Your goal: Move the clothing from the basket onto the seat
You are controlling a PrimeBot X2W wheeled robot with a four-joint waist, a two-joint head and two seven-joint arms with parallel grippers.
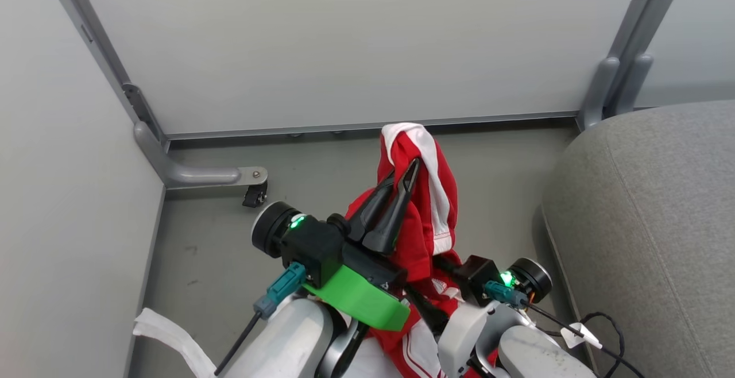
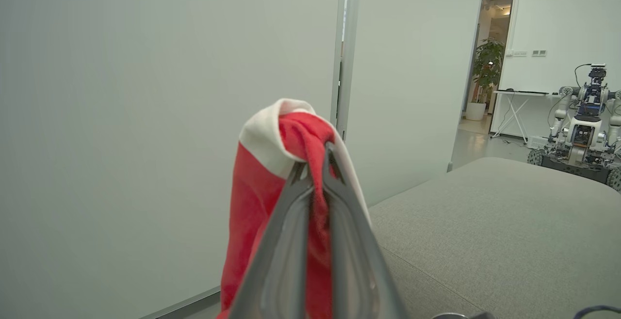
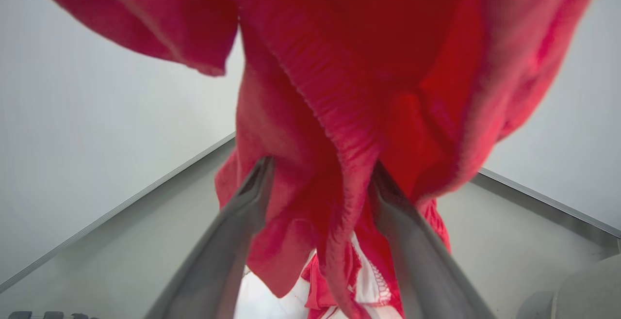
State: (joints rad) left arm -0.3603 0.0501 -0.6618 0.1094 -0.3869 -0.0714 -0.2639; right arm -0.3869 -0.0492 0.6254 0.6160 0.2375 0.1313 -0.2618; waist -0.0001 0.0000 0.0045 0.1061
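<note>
Currently the clothing [image 1: 425, 211] hangs in the air, a red garment with a white stripe. Its top fold is pinched by the left gripper [image 1: 407, 170], whose fingers [image 2: 286, 222] are closed tight on it. The right gripper [image 3: 320, 164] has red cloth bunched between its parted fingers [image 3: 242, 212]; whether they grip it cannot be told. The seat [image 1: 649, 240] lies at three o'clock, well apart. So small a pinch could slip on the swing across and drop the garment on the floor [image 1: 241, 251].
</note>
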